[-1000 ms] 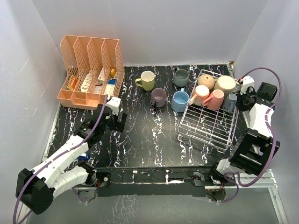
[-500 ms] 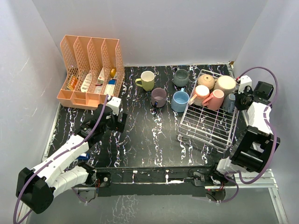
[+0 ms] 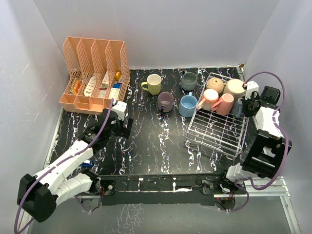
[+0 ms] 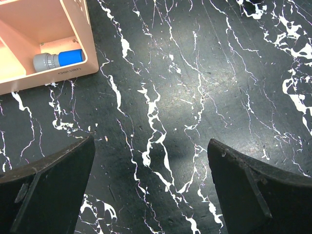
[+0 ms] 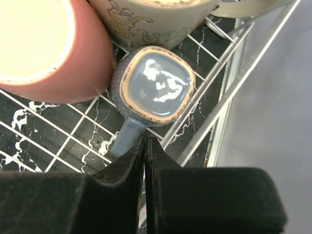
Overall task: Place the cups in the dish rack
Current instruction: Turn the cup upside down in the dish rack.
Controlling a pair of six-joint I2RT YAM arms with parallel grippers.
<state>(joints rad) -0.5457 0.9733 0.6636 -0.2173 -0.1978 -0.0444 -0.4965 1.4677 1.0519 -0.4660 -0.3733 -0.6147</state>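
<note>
Wrist views | right pincer [image 5: 145, 145] pressed together, empty, beside grey-blue mug [image 5: 156, 84] handle | left pincer [image 4: 150, 151] spread

Table [image 3: 156, 141] black, white marble veins; organizer [image 3: 95, 73] peach; rack [image 3: 214, 132] silvery, maybe white; cup [image 5: 156, 85] blue-grey, tan rim.

We see a peach slotted organizer [image 3: 84, 57] at ten o'clock on the black, white-veined worktop [image 3: 151, 141]. It holds small packets [image 3: 91, 87], and a grey, blue-capped tube [image 4: 57, 59] lies in one compartment.

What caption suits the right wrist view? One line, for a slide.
Right gripper, shut, above a blue-grey mug standing in the dish rack beside a pink mug.
</note>
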